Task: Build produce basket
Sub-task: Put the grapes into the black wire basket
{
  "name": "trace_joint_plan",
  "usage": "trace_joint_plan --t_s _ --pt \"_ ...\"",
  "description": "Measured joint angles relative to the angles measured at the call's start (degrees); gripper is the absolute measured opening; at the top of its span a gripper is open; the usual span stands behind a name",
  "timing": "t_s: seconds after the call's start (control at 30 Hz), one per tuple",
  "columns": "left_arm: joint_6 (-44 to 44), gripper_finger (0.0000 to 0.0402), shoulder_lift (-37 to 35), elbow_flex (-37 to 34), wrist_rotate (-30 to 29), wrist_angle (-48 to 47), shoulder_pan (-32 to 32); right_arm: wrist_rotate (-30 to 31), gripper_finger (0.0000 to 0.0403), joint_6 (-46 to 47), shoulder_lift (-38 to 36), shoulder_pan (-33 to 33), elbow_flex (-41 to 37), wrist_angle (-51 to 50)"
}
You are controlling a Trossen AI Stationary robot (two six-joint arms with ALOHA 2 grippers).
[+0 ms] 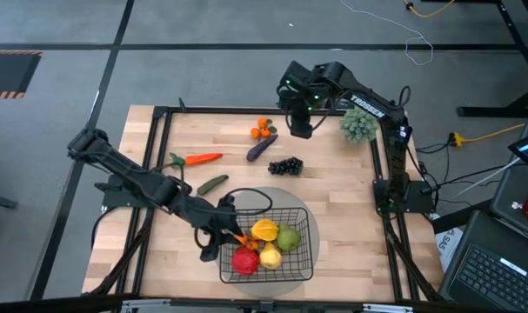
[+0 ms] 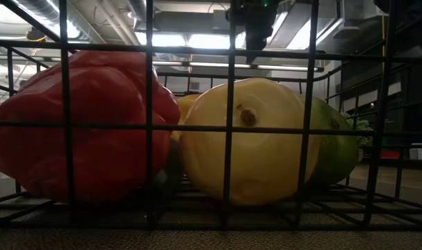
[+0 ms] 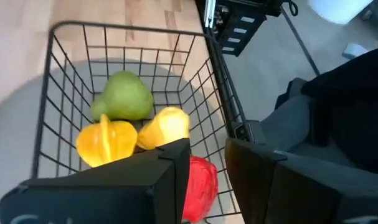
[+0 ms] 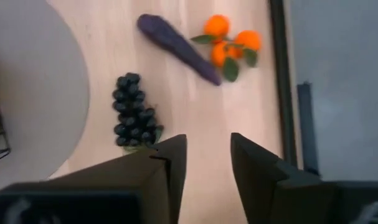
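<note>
**A:** What sits closest to the viewer on the tabletop (image 1: 333, 217)?

**B:** In the high view, the black wire basket (image 1: 305, 228) rests at the bottom centre of the frame, on a round grey mat (image 1: 291, 276). Inside it lie a red pepper (image 1: 244, 260), a yellow pear (image 1: 270, 256), a yellow starfruit (image 1: 264, 229) and a green pear-shaped fruit (image 1: 288, 237). In the low view the pepper is at the left, the pear in the middle and the green fruit at the right, all behind the mesh.

**A:** Where is the left tool?

**B:** The left tool (image 1: 213, 246) hangs at the basket's left edge, just left of the pepper. In the left wrist view its two dark fingers (image 3: 167, 180) are spread, with an empty gap between them, above the pepper.

**A:** And farther back?

**B:** Near the middle of the frame lie a green pod-like piece (image 1: 212, 183), an orange carrot (image 1: 202, 159) to its upper left, and black grapes (image 1: 285, 165) to the right. Beyond those lie a purple eggplant (image 1: 262, 147) and, just beside it, a cluster of small oranges (image 1: 263, 129).

**A:** And the right tool?

**B:** The right tool (image 1: 299, 124) hovers at the upper centre, just right of the oranges. In the right wrist view its fingers (image 4: 167, 163) stand apart, holding nothing, over bare wood beside the grapes. A grey-green bushy ball (image 1: 358, 125) sits at the far right corner.
</note>
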Motion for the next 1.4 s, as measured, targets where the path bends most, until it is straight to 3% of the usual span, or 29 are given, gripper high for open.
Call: trace_joint_plan --t_s 0.3,0.83,0.97,1.13,1.23,1.4 --pt "4.7 0.0088 -1.7 0.0 -5.7 -5.8 0.1 -10.1 0.0189 0.7 8.6 1.1 0.0 -3.8" --pt "-4.3 0.0088 -7.9 0.0 -5.8 -23.2 -1.3 -10.4 0.0193 -0.7 16.2 3.2 0.0 -3.5" --pt "-8.2 0.0088 -10.1 0.0 -10.2 -28.9 -2.9 -11.7 0.0193 3.8 15.5 3.2 -2.2 -3.4" --pt "-13.7 0.0088 -12.2 0.0 -15.6 -34.7 -6.1 -15.4 0.0193 7.2 10.6 5.1 -11.2 -3.7" --pt "-14.1 0.0088 -12.7 0.0 -17.7 -36.2 -7.6 -13.1 0.0193 5.1 7.6 6.6 -17.4 -3.6" --pt "-13.4 0.0088 -12.7 0.0 -20.0 -36.0 -8.7 0.2 0.0193 7.7 3.6 8.8 -23.1 -3.6"
